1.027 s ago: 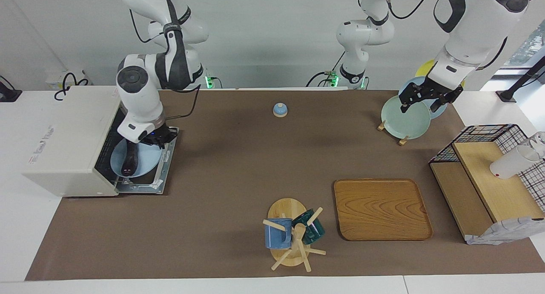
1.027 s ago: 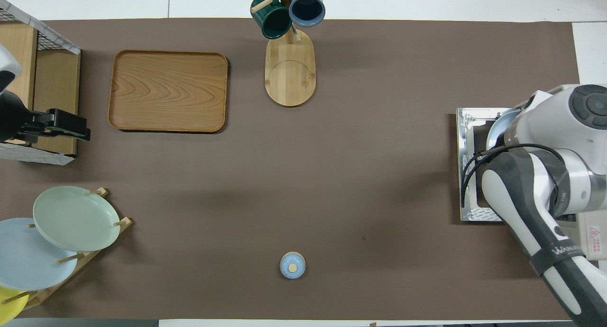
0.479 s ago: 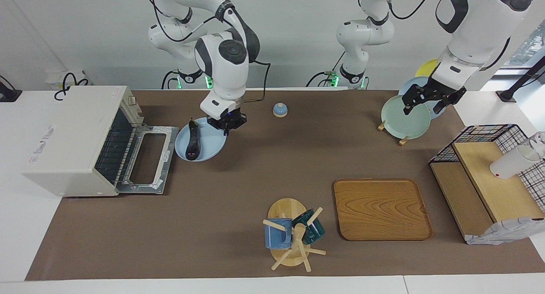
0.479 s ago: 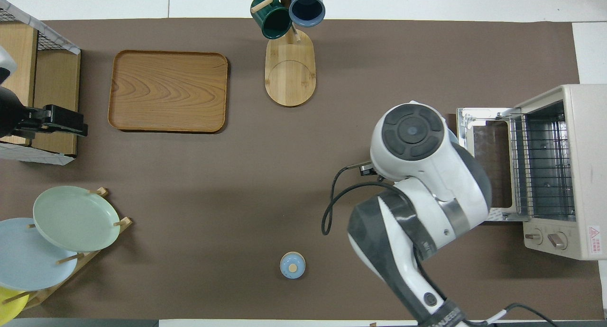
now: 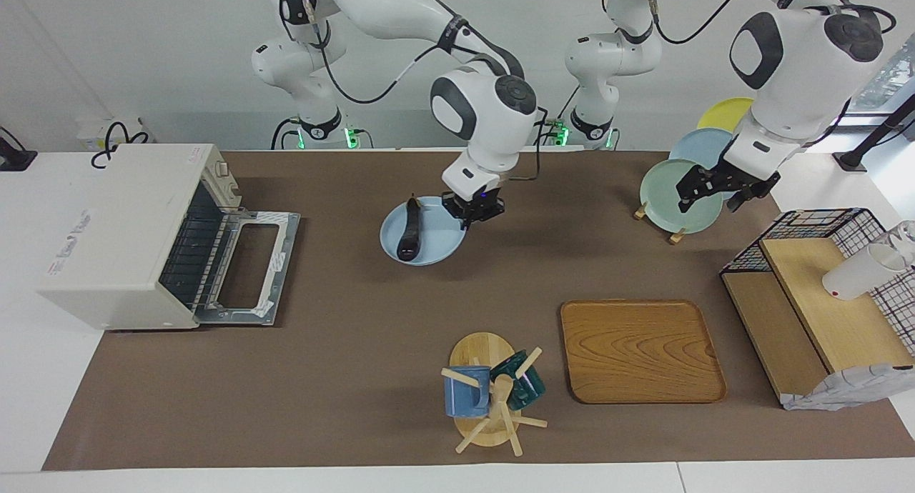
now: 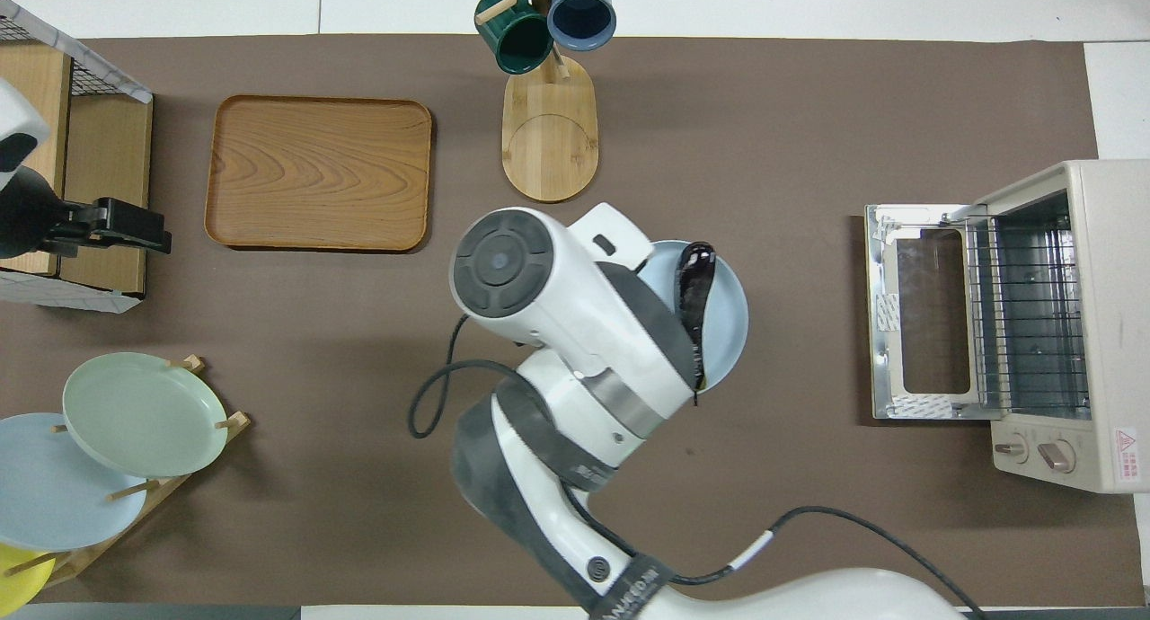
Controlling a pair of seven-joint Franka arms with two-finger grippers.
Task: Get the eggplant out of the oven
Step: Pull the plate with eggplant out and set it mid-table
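Purple eggplant (image 5: 410, 226) lies on our pale blue plate (image 5: 437, 247), which our right gripper (image 5: 475, 209) pinches by the rim above mid-worktop, clear of the open oven (image 5: 118, 232), while our left gripper (image 5: 712, 190) waits spread near the plate rack (image 5: 656, 220).

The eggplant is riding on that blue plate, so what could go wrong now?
1. The eggplant lies loose on the plate, which the right end effector pinches only at its rim. A tilt could roll it off.
2. That edge grip might slip and drop the plate onto the table.
3. The oven door hangs open, so a return swing could hit it.
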